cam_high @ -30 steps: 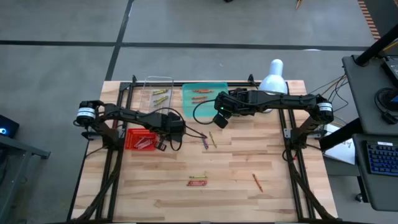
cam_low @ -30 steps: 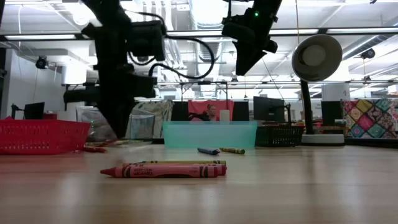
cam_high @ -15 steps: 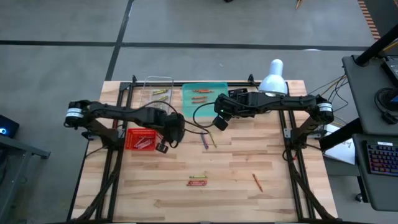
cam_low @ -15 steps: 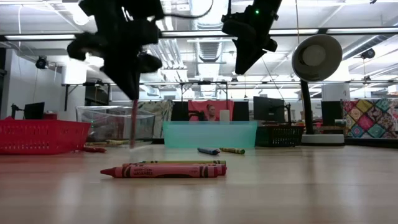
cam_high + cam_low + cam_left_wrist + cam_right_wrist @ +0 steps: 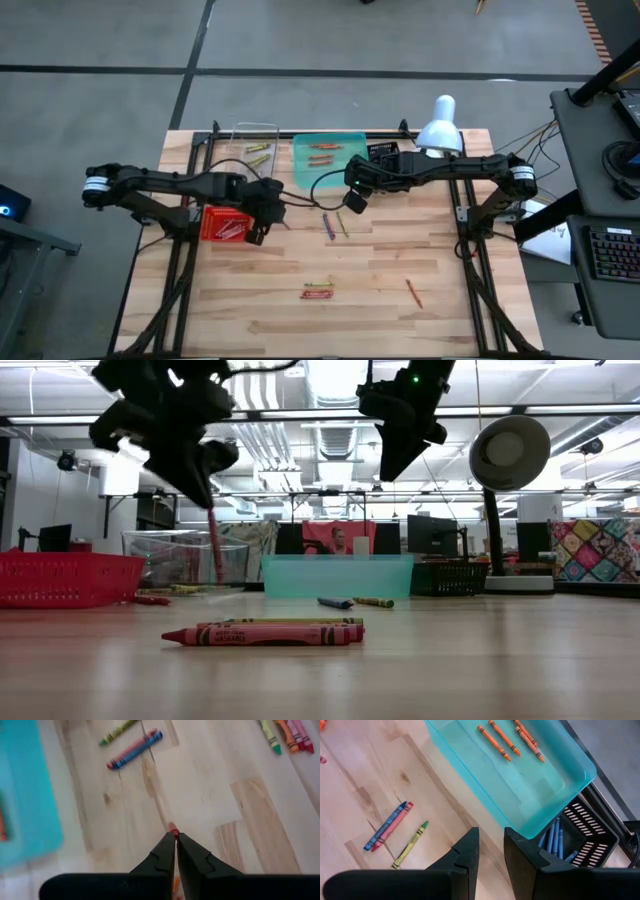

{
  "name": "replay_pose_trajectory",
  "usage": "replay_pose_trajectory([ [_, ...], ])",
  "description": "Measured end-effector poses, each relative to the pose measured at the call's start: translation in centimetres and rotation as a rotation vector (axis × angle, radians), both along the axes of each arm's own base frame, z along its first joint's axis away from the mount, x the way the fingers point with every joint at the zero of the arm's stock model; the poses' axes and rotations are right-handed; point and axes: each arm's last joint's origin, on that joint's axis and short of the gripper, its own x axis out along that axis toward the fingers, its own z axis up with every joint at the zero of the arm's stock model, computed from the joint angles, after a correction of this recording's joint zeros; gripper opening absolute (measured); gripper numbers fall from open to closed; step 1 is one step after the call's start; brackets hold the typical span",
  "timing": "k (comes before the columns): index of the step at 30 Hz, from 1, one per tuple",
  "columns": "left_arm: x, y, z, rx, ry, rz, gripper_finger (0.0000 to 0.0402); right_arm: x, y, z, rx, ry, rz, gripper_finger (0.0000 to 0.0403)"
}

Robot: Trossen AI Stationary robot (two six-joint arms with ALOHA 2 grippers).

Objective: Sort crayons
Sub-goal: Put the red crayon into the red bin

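My left gripper (image 5: pixel 268 222) hangs over the table just right of the red mesh basket (image 5: pixel 225 224), shut on a red crayon (image 5: pixel 213 548). My right gripper (image 5: pixel 352 200) stands open and high near the teal tray (image 5: pixel 328 152), with nothing between its fingers (image 5: pixel 490 845). Orange crayons (image 5: pixel 510 740) lie in the teal tray. A blue, a pink and a green crayon (image 5: pixel 333 224) lie flat mid-table. A red and a green one (image 5: pixel 265 632) lie near the front, and an orange one (image 5: pixel 412 292) lies at the front right. My left gripper pinches the red crayon's upper end (image 5: pixel 209 515) between its two fingers, coming from above and slanting down. The crayon runs on along the fingers' line and hangs almost upright below them. Its lower tip (image 5: pixel 173 828) is clear of the table.
A clear tray (image 5: pixel 255 150) with yellow-green crayons stands at the back left. A black basket (image 5: pixel 570 835) holding blue crayons sits just right of the teal tray. A white desk lamp (image 5: pixel 438 125) stands at the back right. The wood between the crayon groups is bare.
My left gripper has risen and drawn back toward the table's left and near edges, tipping as it went, still shut. The red crayon has come up with it, and its lower tip now hangs higher above the wood. My right gripper has kept still.
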Motion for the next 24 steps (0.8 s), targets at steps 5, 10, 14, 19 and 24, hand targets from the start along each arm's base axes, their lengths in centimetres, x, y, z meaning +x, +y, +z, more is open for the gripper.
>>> replay_pose_trajectory([
  [5,-1.0,-0.1,-1.8,-0.038,-0.023,0.048,0.0,0.0,0.1,0.0,0.0,0.0,0.002,0.0079],
  [10,-1.6,-0.1,-2.6,-0.072,-0.054,0.089,0.0,0.1,0.0,0.0,-0.001,-0.01,0.001,0.0079],
  [14,-1.9,-0.1,-3.0,-0.075,-0.055,0.1,0.0,0.1,0.0,0.0,-0.001,-0.013,0.001,0.0079],
  [19,-2.0,0.1,-3.0,-0.038,-0.041,0.171,0.0,0.1,0.0,0.0,0.002,-0.018,-0.006,0.0079],
  [24,-2.1,0.1,-3.1,-0.032,-0.015,0.172,0.001,0.1,0.0,0.0,0.001,-0.018,-0.006,0.0079],
])
